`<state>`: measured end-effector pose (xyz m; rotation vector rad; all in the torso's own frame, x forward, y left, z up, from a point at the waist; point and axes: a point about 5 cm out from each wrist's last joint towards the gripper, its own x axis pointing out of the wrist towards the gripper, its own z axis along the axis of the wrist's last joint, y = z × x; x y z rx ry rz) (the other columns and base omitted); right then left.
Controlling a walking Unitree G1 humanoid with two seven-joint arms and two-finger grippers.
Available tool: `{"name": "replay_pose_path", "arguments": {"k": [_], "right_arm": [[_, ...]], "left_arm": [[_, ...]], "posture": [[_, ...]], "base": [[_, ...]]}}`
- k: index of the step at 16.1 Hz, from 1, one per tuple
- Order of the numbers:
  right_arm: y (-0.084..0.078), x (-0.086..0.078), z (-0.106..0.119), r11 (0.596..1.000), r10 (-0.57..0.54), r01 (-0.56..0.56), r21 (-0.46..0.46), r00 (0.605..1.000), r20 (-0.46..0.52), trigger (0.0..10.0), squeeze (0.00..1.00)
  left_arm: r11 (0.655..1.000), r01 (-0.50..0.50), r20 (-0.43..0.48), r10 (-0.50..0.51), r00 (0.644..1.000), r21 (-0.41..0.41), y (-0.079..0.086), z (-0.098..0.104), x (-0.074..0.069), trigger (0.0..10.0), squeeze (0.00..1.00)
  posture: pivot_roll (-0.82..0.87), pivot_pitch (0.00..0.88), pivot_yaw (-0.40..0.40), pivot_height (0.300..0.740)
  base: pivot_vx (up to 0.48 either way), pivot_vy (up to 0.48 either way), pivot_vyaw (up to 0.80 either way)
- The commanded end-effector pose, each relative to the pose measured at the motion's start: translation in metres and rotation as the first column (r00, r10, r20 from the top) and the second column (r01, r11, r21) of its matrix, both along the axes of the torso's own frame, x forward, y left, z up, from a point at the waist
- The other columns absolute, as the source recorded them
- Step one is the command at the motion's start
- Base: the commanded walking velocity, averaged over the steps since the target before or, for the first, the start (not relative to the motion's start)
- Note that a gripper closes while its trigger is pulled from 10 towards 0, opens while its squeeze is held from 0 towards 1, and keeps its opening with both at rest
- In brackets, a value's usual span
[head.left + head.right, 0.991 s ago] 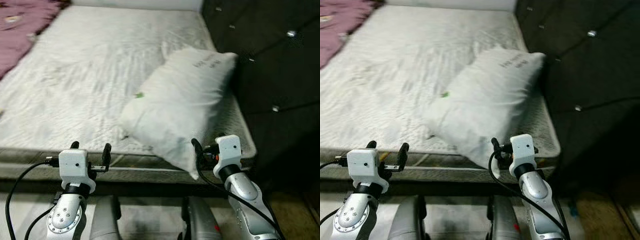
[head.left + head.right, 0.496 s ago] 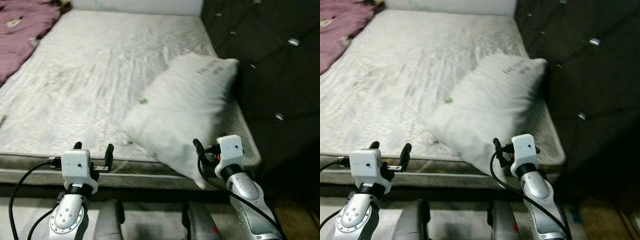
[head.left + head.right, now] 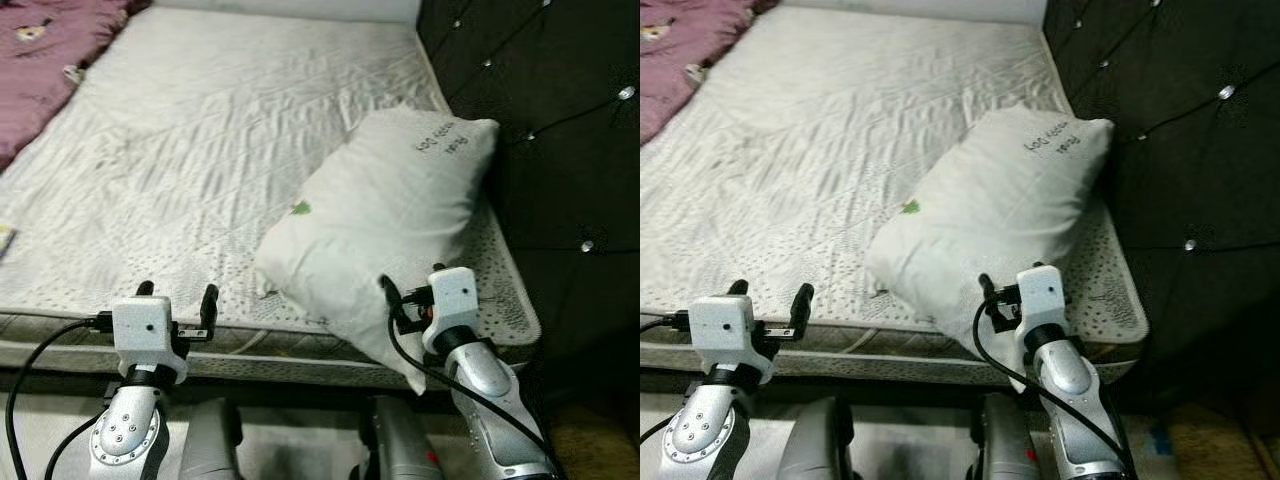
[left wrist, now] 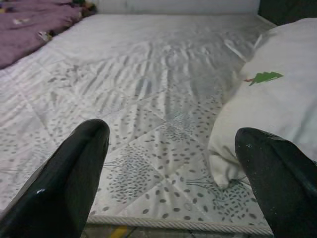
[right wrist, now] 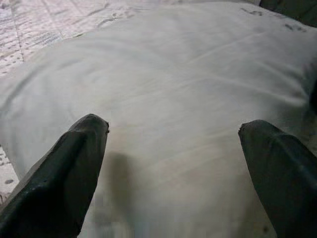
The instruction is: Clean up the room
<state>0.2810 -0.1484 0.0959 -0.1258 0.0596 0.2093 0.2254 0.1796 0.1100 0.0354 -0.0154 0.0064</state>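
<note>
1. Right hand (image 5: pixel 173 144): raised at the near edge of the bed, at the near lower corner of the pillow. In the right wrist view its two black fingers (image 5: pixel 64 173) stand wide apart with the pillow's white cover spread between and beyond them; nothing is gripped. Whether the fingertips touch the fabric cannot be told.

2. Left hand (image 3: pixel 176 297): raised at the near edge of the mattress, well to the left of the pillow. Its fingers (image 4: pixel 59 183) are spread wide and hold nothing; the quilted mattress surface lies ahead of them.

3. Pillow (image 3: pixel 385 225): white, plump, lying diagonally on the right side of the bed. Its far end is near the dark headboard; its near corner hangs over the mattress edge beside the right hand. Small dark lettering sits near the far end and a small green mark (image 3: pixel 300 208) near the left edge.

4. Mattress (image 3: pixel 200 150): bare, white, quilted in diamonds with a speckled print and a corded edge along the near side.

5. Headboard (image 3: pixel 560 120): dark, tufted, with shiny studs, running along the right of the bed.

6. Purple blanket (image 3: pixel 45 45): bunched at the far left corner of the mattress.
</note>
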Motion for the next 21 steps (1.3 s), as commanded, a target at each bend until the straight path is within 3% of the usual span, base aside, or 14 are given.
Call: {"name": "replay_pose_path", "arguments": {"k": [1,8,12,15,18,21], "right_arm": [[-0.003,-0.001,-0.002,1.0,-0.007,0.007,-0.007,1.0,-0.004,10.0,0.0],[-0.004,-0.001,-0.005,1.0,0.008,-0.008,0.005,0.999,-0.031,10.0,0.0],[-0.001,0.013,-0.006,1.0,0.029,-0.029,0.0,0.991,-0.127,10.0,0.0],[-0.002,0.021,-0.007,0.998,0.016,-0.027,-0.061,0.984,-0.179,10.0,0.0],[-0.013,0.03,0.0,0.99,-0.106,0.087,-0.113,0.979,-0.174,10.0,0.0],[-0.032,0.022,-0.003,0.961,-0.229,0.193,-0.196,0.956,-0.184,10.0,0.0]], "left_arm": [[1.0,0.016,-0.015,-0.016,1.0,0.002,-0.003,-0.003,-0.001,10.0,0.0],[1.0,0.013,-0.021,-0.013,1.0,-0.001,-0.004,-0.004,-0.002,10.0,0.0],[1.0,0.012,-0.023,-0.012,1.0,-0.001,-0.004,-0.004,-0.002,10.0,0.0],[1.0,0.011,-0.024,-0.01,1.0,0.002,-0.003,-0.003,-0.003,10.0,0.0],[1.0,0.003,-0.023,-0.003,1.0,0.011,-0.001,-0.003,-0.003,10.0,0.0],[1.0,-0.001,-0.026,0.001,1.0,0.014,0.0,-0.003,-0.004,10.0,0.0]], "posture": [[0.03,0.113,-0.039,0.584],[0.03,0.108,-0.043,0.556],[0.03,0.114,-0.043,0.556],[0.04,0.122,-0.041,0.556],[0.04,0.125,-0.038,0.556],[0.04,0.125,-0.034,0.556]], "base": [[0.0,0.0,0.44],[0.0,0.0,0.0],[0.0,0.0,0.0],[0.0,0.0,0.0],[0.0,0.0,0.0],[0.0,0.0,0.0]]}}
